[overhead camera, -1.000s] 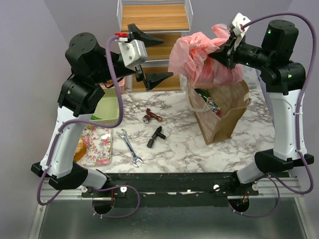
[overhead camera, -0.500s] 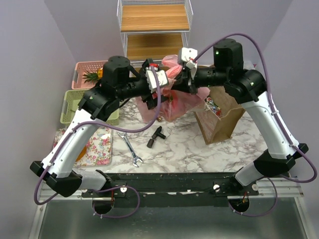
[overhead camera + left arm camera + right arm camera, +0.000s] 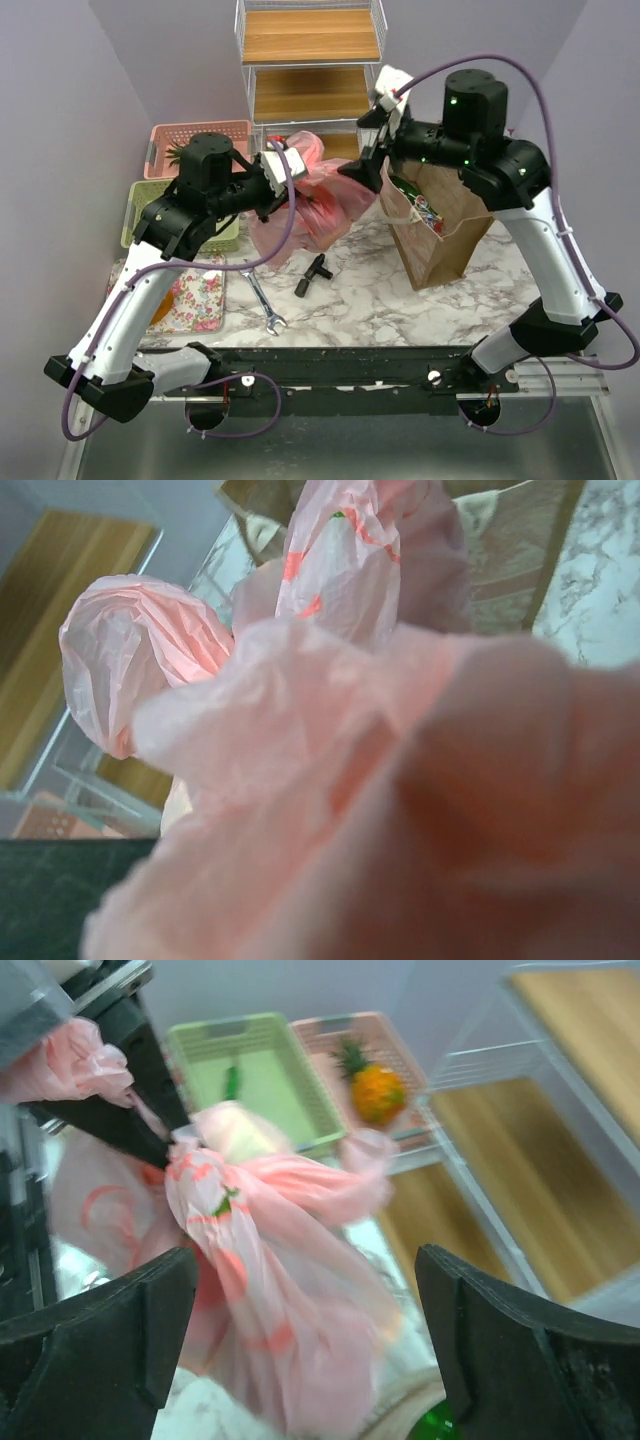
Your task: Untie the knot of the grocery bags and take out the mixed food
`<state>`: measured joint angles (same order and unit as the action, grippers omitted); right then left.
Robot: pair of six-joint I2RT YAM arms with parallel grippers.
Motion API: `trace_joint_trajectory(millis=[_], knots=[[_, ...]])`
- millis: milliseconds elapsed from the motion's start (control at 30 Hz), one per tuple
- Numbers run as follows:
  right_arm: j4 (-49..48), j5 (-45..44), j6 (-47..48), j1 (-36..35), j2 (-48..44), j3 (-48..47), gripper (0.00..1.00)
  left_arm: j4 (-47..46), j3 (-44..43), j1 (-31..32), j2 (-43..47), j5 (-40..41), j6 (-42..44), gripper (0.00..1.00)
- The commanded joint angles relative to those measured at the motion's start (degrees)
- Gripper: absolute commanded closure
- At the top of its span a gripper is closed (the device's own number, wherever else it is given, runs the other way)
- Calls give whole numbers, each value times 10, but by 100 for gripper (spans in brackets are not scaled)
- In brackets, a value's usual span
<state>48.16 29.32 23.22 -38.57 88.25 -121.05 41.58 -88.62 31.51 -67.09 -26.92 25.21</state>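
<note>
The left gripper [image 3: 168, 1128] is pinching the pink plastic bag [image 3: 310, 205] at its knot [image 3: 205, 1160] as the wide-spread right gripper [image 3: 305, 1335] is hovering beside it, probably needing to grab a handle [image 3: 340, 1175] next.

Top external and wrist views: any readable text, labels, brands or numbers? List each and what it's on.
No text can be read in any view.
pink plastic bag: red and green print, blurred, no letters legible.
packet in the brown paper bag: printing too small to read.
</note>
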Motion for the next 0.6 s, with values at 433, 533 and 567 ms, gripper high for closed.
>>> trace_joint_trajectory(millis=[433,533,567], knots=[[66,-212,218,217,56,50,0,-53,58,-104,70,-41,-130,100],[23,-173,277,236,68,100,0,-58,60,-105,72,-48,-139,100],[13,-171,297,237,78,108,0,-57,59,-106,72,-50,-142,100]])
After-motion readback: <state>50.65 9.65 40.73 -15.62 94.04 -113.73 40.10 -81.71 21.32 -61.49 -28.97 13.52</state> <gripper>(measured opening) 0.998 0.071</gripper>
